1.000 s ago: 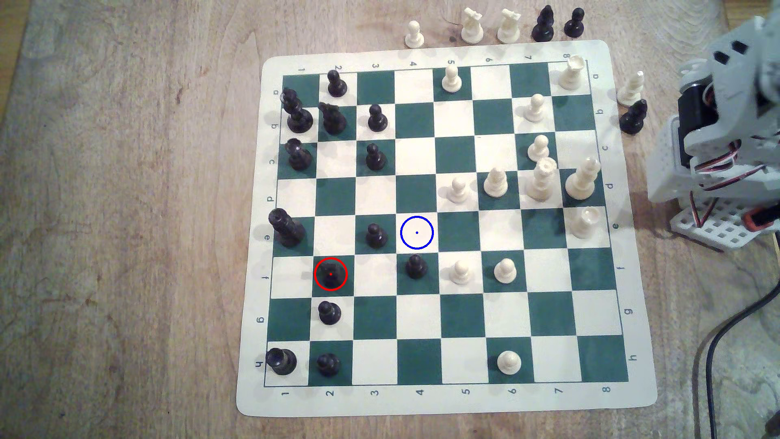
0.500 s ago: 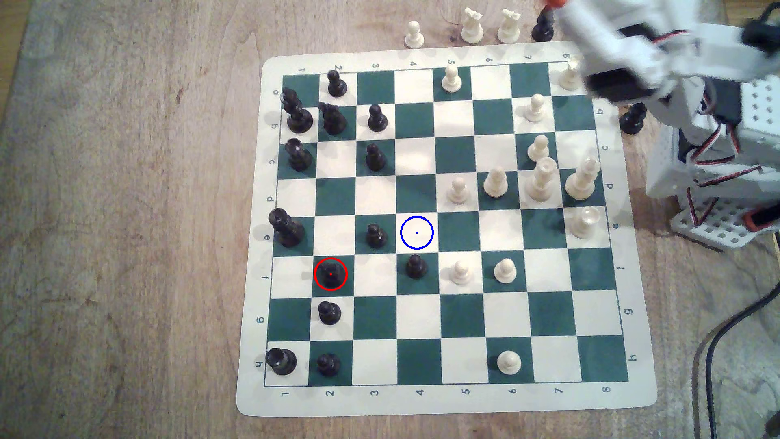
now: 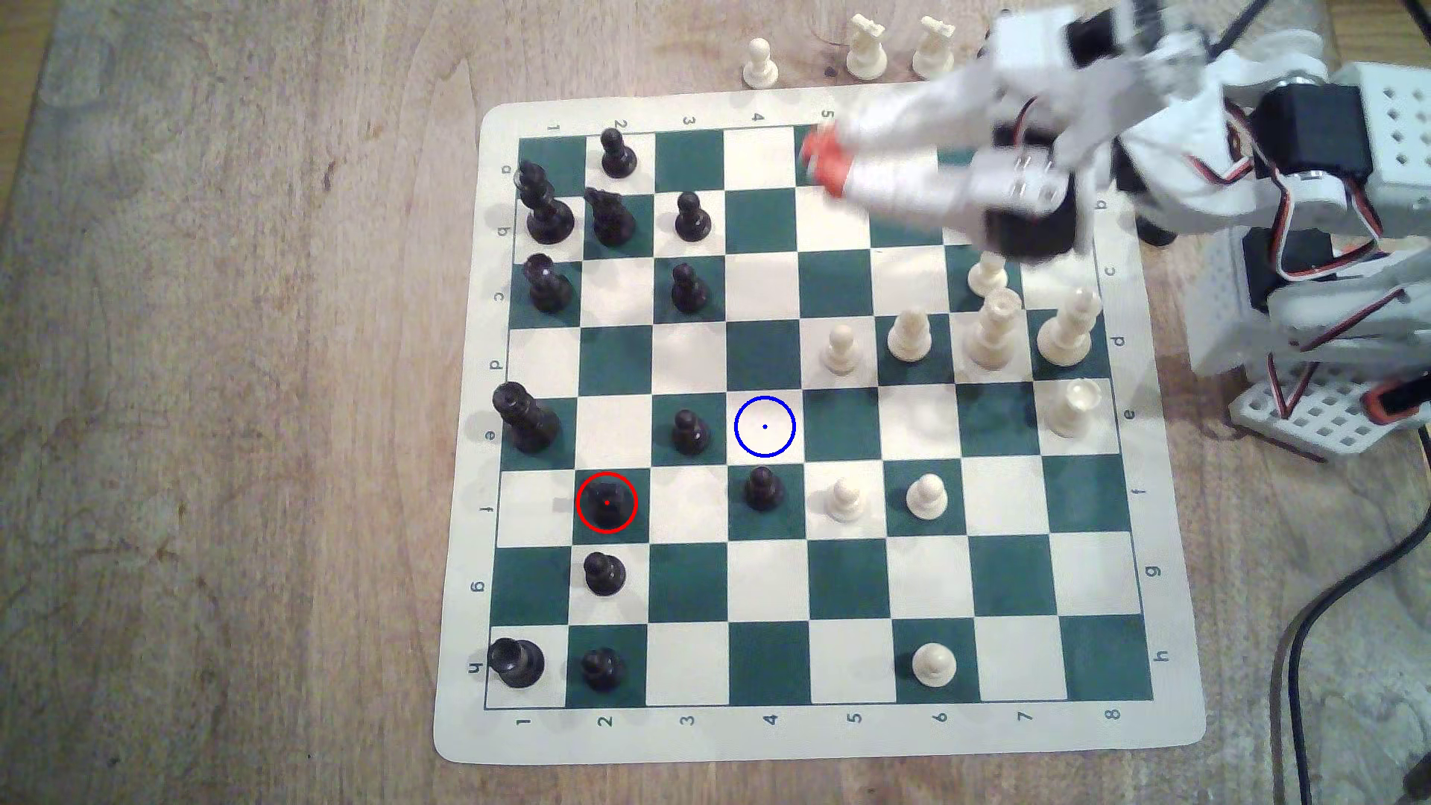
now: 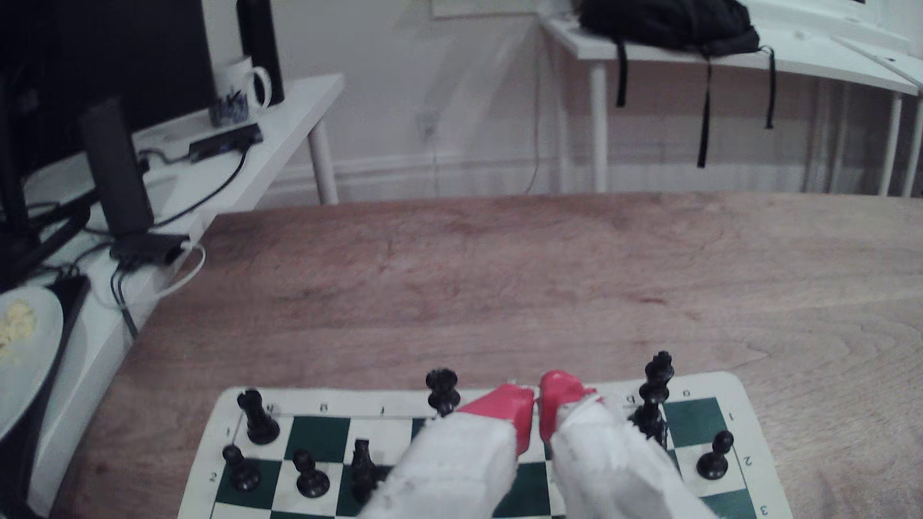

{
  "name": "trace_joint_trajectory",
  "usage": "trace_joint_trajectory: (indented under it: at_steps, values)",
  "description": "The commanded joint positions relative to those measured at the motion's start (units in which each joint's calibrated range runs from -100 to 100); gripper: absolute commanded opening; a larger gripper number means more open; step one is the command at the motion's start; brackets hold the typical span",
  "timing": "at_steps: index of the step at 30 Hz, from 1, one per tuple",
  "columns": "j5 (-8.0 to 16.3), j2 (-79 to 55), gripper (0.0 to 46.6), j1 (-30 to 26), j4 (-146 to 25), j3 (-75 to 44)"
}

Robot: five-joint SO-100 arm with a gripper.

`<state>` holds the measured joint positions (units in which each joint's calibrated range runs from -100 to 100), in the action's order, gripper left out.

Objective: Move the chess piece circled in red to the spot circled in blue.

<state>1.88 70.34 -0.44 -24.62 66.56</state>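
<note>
The chess piece circled in red point(image 3: 606, 501), a stout black knight with a lumpy head, stands on a green square in the board's row f, toward the exterior view's left. It also appears in the wrist view point(image 4: 362, 466), upright among black pawns. The spot circled in blue point(image 3: 764, 426) is a bare cream square up and to the right of the knight. My gripper point(image 3: 822, 162), white with orange-red fingertips point(image 4: 514, 406), hovers blurred over the board's far rows near column 5, far from both. Its tips are almost touching, shut on nothing.
Black pawns stand beside the blue spot point(image 3: 689, 432) and just below it point(image 3: 763, 489); another sits below the knight point(image 3: 604, 573). White pieces cluster at the exterior view's right point(image 3: 991, 333). Captured pieces point(image 3: 866, 48) line the table above the board. The arm base point(image 3: 1316, 325) and a cable are at the right.
The arm has swung from beside the board's right edge, up past the far corner, and out over the far rows. The orange tips moved leftward. No chess piece has moved.
</note>
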Motion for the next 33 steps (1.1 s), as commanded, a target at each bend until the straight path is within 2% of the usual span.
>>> trace_joint_trajectory:
  at_steps: [1, 7, 10, 16, 20, 22, 33]
  values:
    - [0.39, -8.45, 0.3, -2.26, -3.39, -8.72]
    - [3.76, -27.39, 0.4, -3.51, -4.70, -20.78]
    - [6.40, -37.49, 0.4, -6.17, -7.73, -31.02]
    - [10.50, -49.80, 1.3, -8.75, -9.53, -41.54]
    - [12.26, -57.18, 1.1, -8.90, -9.69, -46.25]
    - [13.38, -61.26, 4.2, -9.30, -9.45, -48.52]
    - [14.11, -73.57, 7.6, -8.75, -10.35, -61.12]
